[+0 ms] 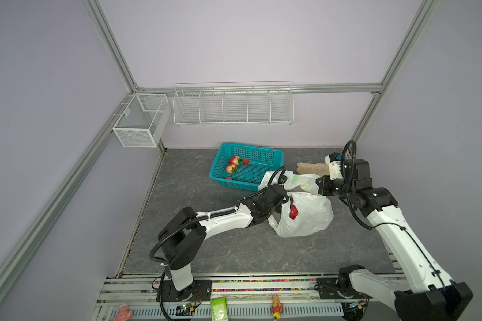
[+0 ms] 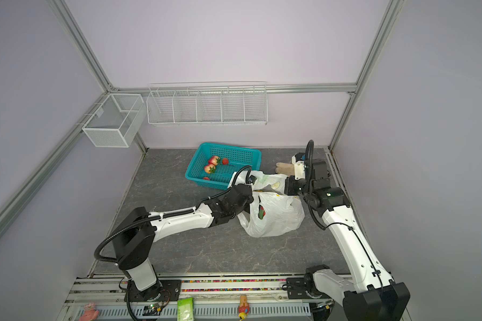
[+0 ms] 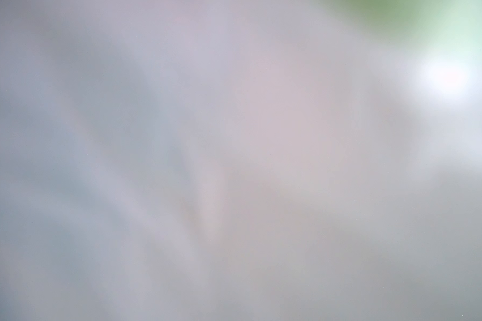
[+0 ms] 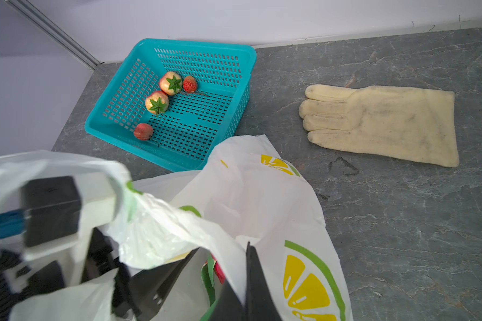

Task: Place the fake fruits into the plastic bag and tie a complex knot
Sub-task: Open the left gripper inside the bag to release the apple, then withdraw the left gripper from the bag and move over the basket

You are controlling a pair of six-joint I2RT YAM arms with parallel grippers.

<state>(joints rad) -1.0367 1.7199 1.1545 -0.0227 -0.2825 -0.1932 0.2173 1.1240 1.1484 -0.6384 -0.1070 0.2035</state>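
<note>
The plastic bag point(image 1: 309, 219) point(image 2: 281, 219) point(image 4: 262, 194), white with lemon prints, lies open at mid-table. A bright red fruit point(image 1: 293, 211) point(image 4: 219, 272) rests loose inside it. My left arm's wrist point(image 1: 267, 201) reaches into the bag's mouth. In the right wrist view its black fingers point(image 4: 162, 278) stand apart, holding nothing. Bag film blurs the left wrist view completely. My right gripper point(image 1: 317, 186) point(image 4: 245, 266) is shut on the bag's rim, holding it up. Several fake fruits point(image 1: 234, 160) point(image 4: 171, 82) remain in the teal basket point(image 1: 262, 155) point(image 4: 206, 44).
A beige glove point(image 1: 310, 167) point(image 4: 387, 122) lies flat behind the bag, right of the basket. White wire racks point(image 1: 233, 107) hang on the back wall and a mesh box on the left wall. Small items sit on the front rail point(image 1: 219, 308).
</note>
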